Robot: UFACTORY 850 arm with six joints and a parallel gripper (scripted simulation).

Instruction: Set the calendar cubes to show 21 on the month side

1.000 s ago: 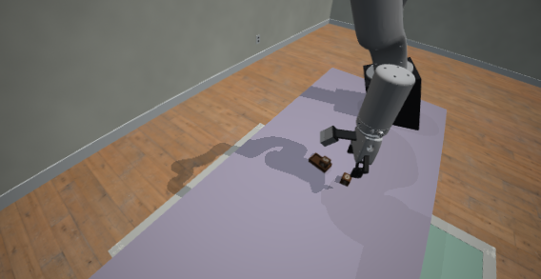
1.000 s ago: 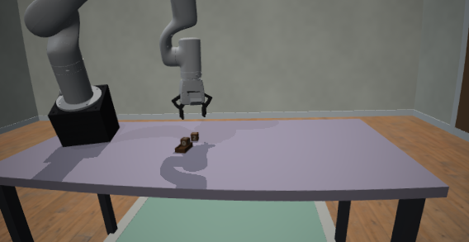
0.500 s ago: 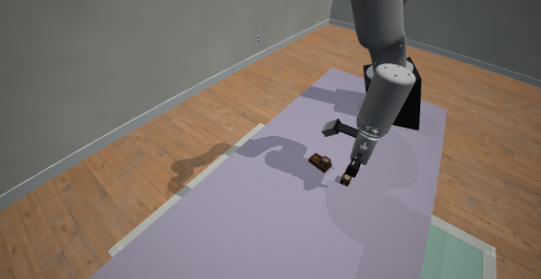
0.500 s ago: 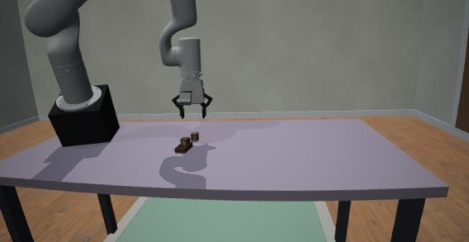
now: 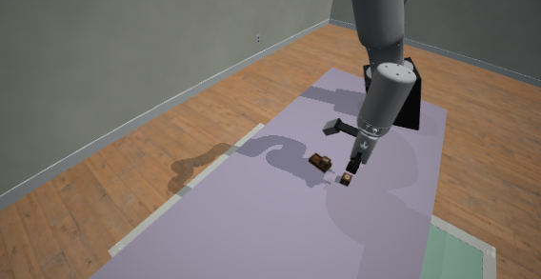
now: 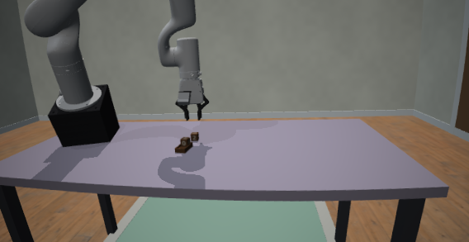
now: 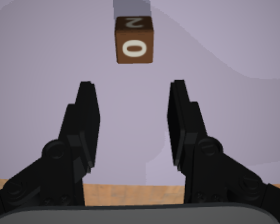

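Note:
A small brown cube (image 5: 346,179) stands alone on the lilac table, right of the tray. In the wrist view the cube (image 7: 134,40) shows a white 0 on top and a 2 on its far side. It also shows in the exterior view (image 6: 195,136). The dark brown tray (image 5: 318,159) lies flat just left of it and holds a second cube (image 6: 185,141) whose digit I cannot read. My gripper (image 5: 353,167) hangs well above the table over the loose cube, pointing down. Its fingers are half open with nothing between them; it also shows in the exterior view (image 6: 192,117).
The robot's black base block (image 6: 83,116) stands at the table's far end, left of the tray in the exterior view. A green mat (image 6: 231,221) lies on the wooden floor under the table.

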